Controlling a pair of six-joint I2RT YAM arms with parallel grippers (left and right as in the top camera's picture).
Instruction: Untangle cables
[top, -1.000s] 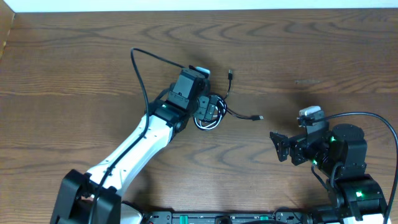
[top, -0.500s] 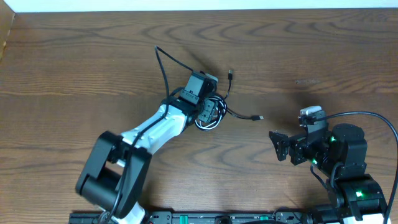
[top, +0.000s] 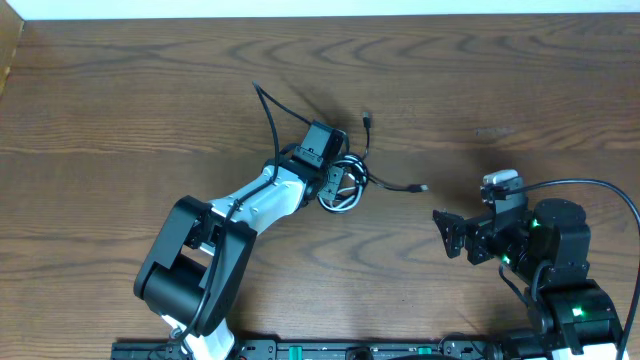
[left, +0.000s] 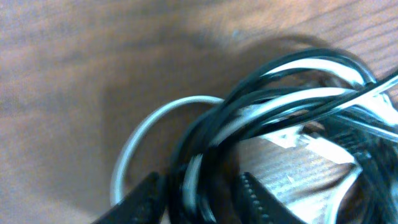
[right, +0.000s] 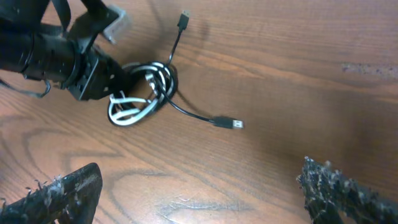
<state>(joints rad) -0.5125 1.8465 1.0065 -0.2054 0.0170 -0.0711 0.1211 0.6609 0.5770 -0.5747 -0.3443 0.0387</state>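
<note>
The cables (top: 347, 193) are a small looped bundle of one white and one black cord on the wooden table (top: 120, 110), near the centre. A black tail ends in a plug (top: 422, 187) to the right, and another plug (top: 368, 118) points toward the far edge. My left gripper (top: 337, 180) sits on the bundle's left side. In the left wrist view its jaws (left: 199, 200) pinch black and white strands of the cables (left: 267, 102). My right gripper (top: 447, 234) stands open near the right front, apart from the cables (right: 142, 93), with nothing between its fingers (right: 200, 193).
A thick black wire (top: 268, 115) arcs up from the left arm over the table behind the bundle. The right arm's base (top: 560, 250) fills the front right corner. The table's far edge (top: 320, 14) meets a white wall.
The left gripper has closed from wide open onto the bundle's strands. The left arm has moved lower, and the bundle with its right plug has shifted slightly right. The right arm has not moved.
</note>
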